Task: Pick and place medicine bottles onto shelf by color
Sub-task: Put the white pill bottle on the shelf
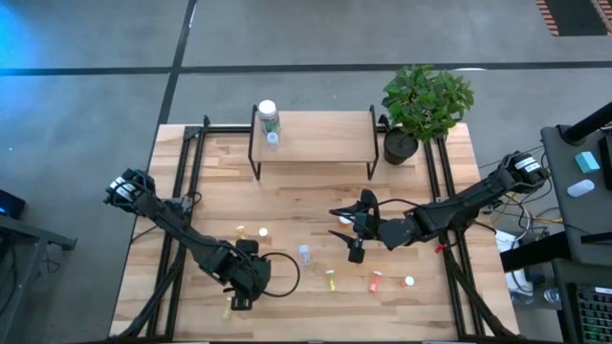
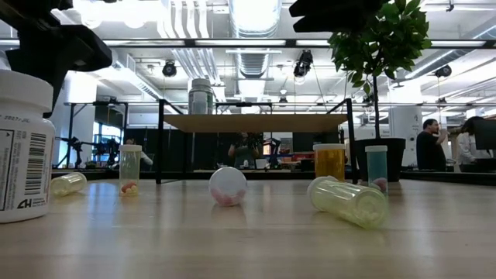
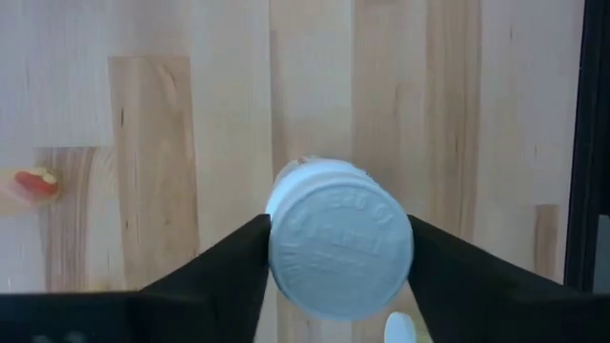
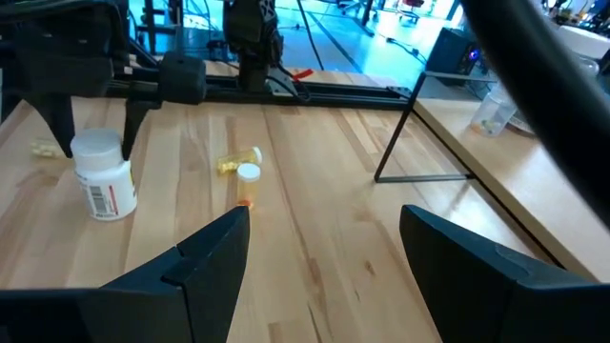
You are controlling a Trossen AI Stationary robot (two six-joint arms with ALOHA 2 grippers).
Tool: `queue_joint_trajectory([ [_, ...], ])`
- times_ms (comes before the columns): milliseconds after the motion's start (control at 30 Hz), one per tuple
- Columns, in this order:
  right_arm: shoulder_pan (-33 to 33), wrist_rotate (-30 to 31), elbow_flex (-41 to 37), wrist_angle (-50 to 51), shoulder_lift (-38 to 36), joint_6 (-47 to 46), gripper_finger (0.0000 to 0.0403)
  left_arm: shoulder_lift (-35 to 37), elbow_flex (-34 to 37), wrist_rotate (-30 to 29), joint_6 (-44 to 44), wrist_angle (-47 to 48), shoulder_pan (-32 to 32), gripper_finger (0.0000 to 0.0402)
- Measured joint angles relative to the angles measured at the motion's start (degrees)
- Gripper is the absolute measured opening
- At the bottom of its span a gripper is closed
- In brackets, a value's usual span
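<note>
Early stage: only two bottles (image 1: 269,118) stood on shelf (image 1: 316,137). Left claw (image 3: 338,250) straddled white-capped bottle (image 3: 340,250), grip unconfirmed. Right claw (image 4: 324,243) gaped empty; remaining bottles (image 1: 330,279) scattered on desk (image 1: 287,205) between claws.

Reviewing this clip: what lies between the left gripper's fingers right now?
In the left wrist view, a white-capped bottle stands upright between the left gripper's fingers, which sit against its cap on both sides.

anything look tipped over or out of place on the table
Yes. Several medicine bottles lie on their sides on the table: a yellowish-green vial, a second pale one, and one showing its round end. Others stand upright. Only two bottles are on the shelf.
</note>
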State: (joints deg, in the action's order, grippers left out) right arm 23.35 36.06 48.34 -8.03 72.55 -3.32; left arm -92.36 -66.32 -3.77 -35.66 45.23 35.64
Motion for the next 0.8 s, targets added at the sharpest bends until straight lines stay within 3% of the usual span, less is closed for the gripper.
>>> queue_joint_trajectory([
  [67,0.0,0.0,0.0,0.0,0.0,0.0,0.0262,0.1,0.0,0.0,0.0,0.0,0.0,0.0181],
  [367,0.0,0.0,0.0,0.0,0.0,0.3,0.0262,3.1,-3.5,0.3,2.0,2.7,-0.2,0.0180],
  [500,0.0,0.0,0.0,0.0,0.0,0.3,0.0262,6.7,-6.9,-2.2,3.0,11.4,-1.7,0.0180],
  [633,0.0,0.0,0.0,0.0,0.0,0.4,0.0262,10.3,-11.1,-4.1,6.0,19.7,-5.6,0.0180],
  [800,0.0,0.0,0.0,0.0,0.0,0.4,0.0262,15.4,-15.5,-4.3,15.7,20.9,-14.6,0.0180],
])
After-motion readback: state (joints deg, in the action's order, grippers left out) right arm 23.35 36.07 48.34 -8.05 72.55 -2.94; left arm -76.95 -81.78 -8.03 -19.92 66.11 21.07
